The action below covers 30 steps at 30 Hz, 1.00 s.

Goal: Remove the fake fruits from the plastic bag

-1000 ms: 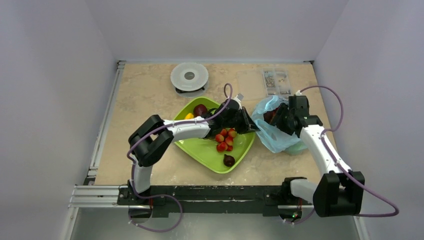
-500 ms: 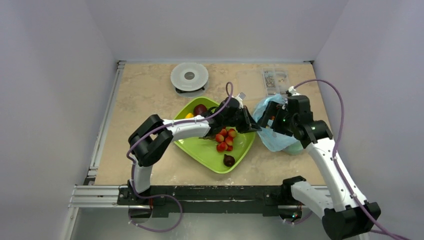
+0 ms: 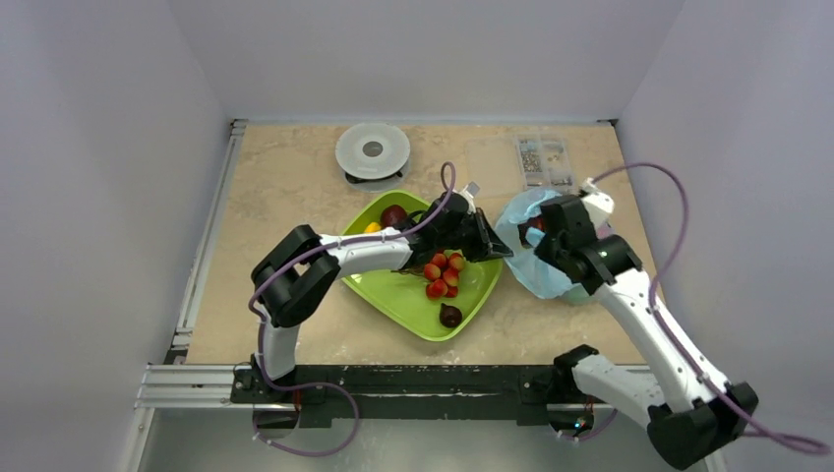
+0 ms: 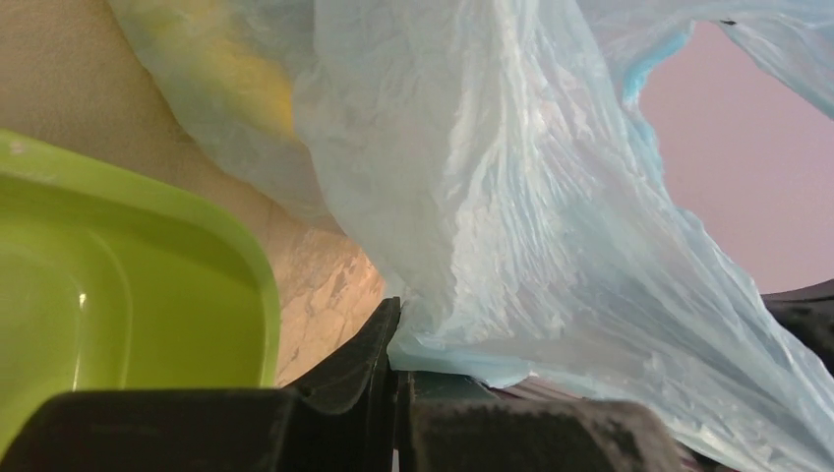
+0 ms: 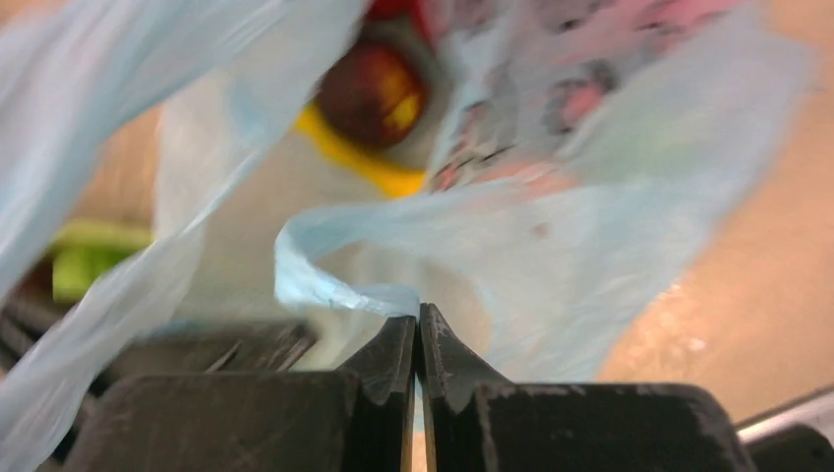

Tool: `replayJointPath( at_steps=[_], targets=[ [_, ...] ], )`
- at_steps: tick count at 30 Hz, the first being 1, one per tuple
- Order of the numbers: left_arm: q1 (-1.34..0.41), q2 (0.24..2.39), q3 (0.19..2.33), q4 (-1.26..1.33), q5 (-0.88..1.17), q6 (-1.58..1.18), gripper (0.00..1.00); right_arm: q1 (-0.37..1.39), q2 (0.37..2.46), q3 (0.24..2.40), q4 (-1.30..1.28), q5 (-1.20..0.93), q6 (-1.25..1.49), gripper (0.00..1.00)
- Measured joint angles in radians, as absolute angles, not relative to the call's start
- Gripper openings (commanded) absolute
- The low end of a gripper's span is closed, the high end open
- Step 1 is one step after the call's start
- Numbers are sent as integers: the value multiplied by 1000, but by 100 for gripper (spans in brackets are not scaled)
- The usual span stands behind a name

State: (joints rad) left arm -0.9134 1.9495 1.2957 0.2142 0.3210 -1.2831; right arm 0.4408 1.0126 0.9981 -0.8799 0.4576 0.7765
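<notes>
Pinching the light-blue bag (image 3: 539, 258) from both sides, that's the scene. The left end effector (image 4: 396, 339) is clenched on a fold at the bag's lower edge. The right end effector (image 5: 418, 329) is clenched too, with a curl of the bag's rim caught at its tips.

The bag sits right of centre in the overhead frame, on the beige marbled table (image 3: 285, 187), just beside the right edge of the green tray (image 3: 393, 295). Inside the bag, upper centre of the right wrist view, a dark red fruit (image 5: 372, 93) rests against a yellow banana (image 5: 359, 159).

On the tray, a maroon fruit (image 3: 394, 215) and an orange fruit (image 3: 372, 228) sit at the upper corner, small red berries (image 3: 443, 275) in the middle, and a dark fruit (image 3: 450, 315) near the lower corner.

A round white disc (image 3: 373, 150) lies upper centre and a clear box (image 3: 543, 160) upper right. Pale lilac walls (image 3: 98, 147) close in on three sides, and a metal rail (image 3: 187, 385) runs along the bottom.
</notes>
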Motion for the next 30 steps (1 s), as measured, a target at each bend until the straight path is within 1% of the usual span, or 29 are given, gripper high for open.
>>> replayJointPath(
  at_steps=[2,6,7,10,14,20,23,27,30],
  targets=[
    [-911,1948,1278,223,310,-1303,0,355,941,998,-943,511,875,0],
    [-904,1948,1261,220,302,-1342,0,-85,761,916,-960,484,970,0],
    [-903,1948,1261,223,302,-1346,0,-132,735,901,-979,484,983,0],
    [-902,1948,1261,227,303,-1354,0,-187,707,893,-1032,510,1011,0],
    [-907,1947,1261,229,306,-1358,0,-216,754,894,-1044,527,1021,0],
    [-910,1948,1271,226,309,-1358,0,-434,916,723,-957,361,1015,0],
    [-926,1948,1276,229,315,-1357,0,-502,984,710,-954,344,1005,0],
    [-931,1964,1281,247,328,-1359,0,-532,996,689,-896,330,1010,21],
    [-921,1984,1286,257,339,-1361,0,-540,1048,637,-847,298,1023,29]
  ],
)
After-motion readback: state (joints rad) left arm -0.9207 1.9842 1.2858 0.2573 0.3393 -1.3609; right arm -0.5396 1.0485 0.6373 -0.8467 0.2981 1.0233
